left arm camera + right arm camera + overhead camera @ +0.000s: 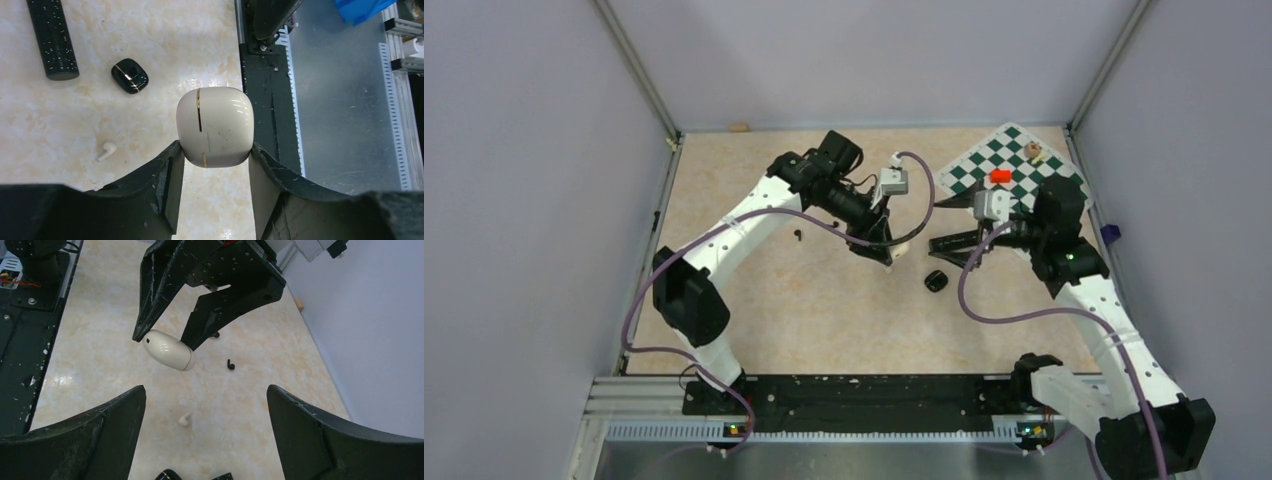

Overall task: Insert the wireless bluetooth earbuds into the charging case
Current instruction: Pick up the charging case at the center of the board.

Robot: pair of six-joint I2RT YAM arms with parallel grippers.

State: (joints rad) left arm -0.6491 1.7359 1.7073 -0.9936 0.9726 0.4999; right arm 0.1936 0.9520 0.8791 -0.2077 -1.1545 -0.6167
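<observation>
The black charging case point(936, 281) lies shut on the table; in the left wrist view point(130, 76) it shows a thin gold seam, and its edge shows at the bottom of the right wrist view point(167, 475). One black earbud point(798, 236) lies on the table beyond the left arm and also shows in the right wrist view point(230, 365). A second black bud shows near it, beside my left gripper. My left gripper point(215, 150) is shut on a cream-coloured rounded box point(215, 126) and holds it above the table point(167, 350). My right gripper point(205, 390) is open and empty, facing the left gripper point(889, 252).
A small cream-coloured bud point(106, 151) lies on the table below the grippers point(184, 420). A long black dotted bar point(52, 40) lies near the black case. A green-and-white chequered mat point(969, 165) with a red piece point(1000, 176) lies at the back right. Grey walls enclose the table.
</observation>
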